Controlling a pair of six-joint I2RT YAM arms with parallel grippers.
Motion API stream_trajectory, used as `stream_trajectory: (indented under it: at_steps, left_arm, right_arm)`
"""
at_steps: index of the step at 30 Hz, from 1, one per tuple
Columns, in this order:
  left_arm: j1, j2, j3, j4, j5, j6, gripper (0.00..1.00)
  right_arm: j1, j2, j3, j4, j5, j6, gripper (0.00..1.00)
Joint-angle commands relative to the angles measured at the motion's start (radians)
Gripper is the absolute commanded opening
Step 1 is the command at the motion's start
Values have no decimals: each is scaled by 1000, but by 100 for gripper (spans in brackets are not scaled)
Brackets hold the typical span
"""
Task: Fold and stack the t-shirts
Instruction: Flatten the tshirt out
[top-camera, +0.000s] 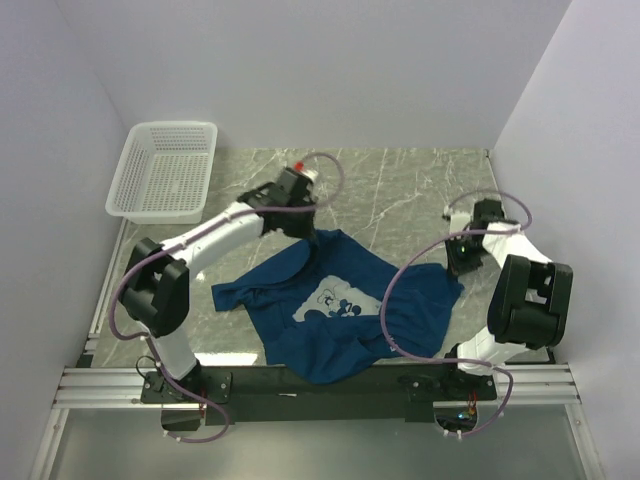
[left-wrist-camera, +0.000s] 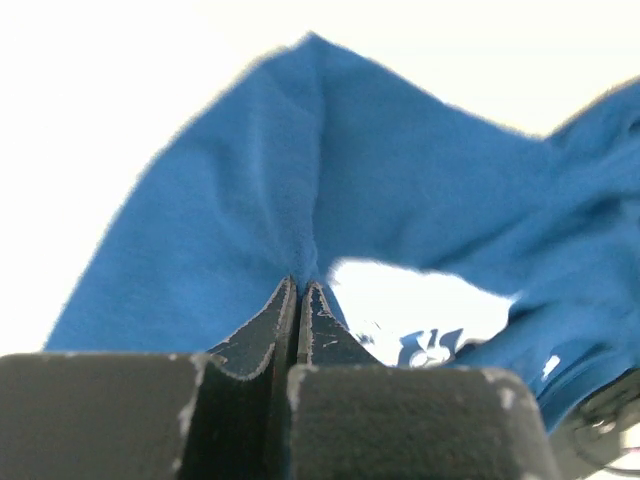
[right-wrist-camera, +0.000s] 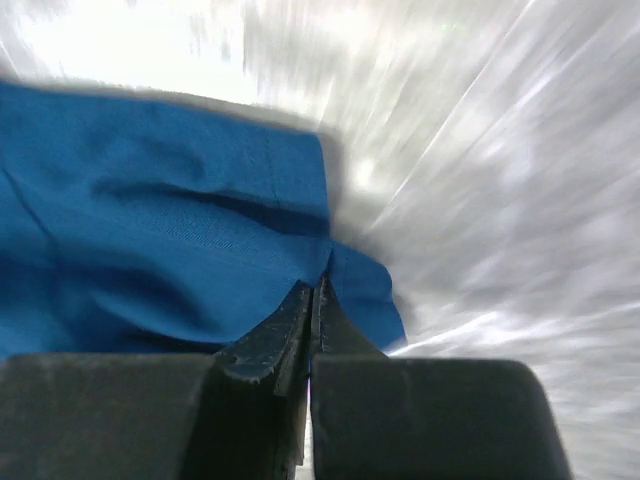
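The dark blue t-shirt (top-camera: 340, 305) lies spread and rumpled on the marble table, its pale cartoon print (top-camera: 335, 302) facing up, its near hem over the front edge. My left gripper (top-camera: 312, 236) is shut on the shirt's far edge; in the left wrist view the cloth (left-wrist-camera: 330, 170) rises from the closed fingertips (left-wrist-camera: 300, 290) and the print (left-wrist-camera: 420, 310) shows beyond. My right gripper (top-camera: 458, 268) is shut on the shirt's right corner; in the right wrist view the cloth (right-wrist-camera: 170, 230) is pinched between the fingertips (right-wrist-camera: 315, 295).
A white mesh basket (top-camera: 165, 170) stands at the far left corner of the table (top-camera: 410, 190). White walls close the sides and back. The black rail (top-camera: 330, 382) with the arm bases runs along the near edge.
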Motion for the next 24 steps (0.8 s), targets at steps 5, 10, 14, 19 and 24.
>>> stream_trajectory:
  at_steps: [5,10,14,19,24]
  left_arm:
    - [406,-32,152,111,267,-104,1]
    - [573,9,306,155,312,-199,1]
    - [673,205,465,122,393,-234,6]
    - [663,254,587,114,433,-204,79]
    - [656,101,547,94,290,-105,86]
  right_arm:
    - [245,94,482,59,246,102,0]
    - [334,174,795,164,431,163,0]
    - [346,367,1019,149,568,175,41]
    - [345,306,951,152,516,203,81]
    - [340,58,528,193,134,47,88]
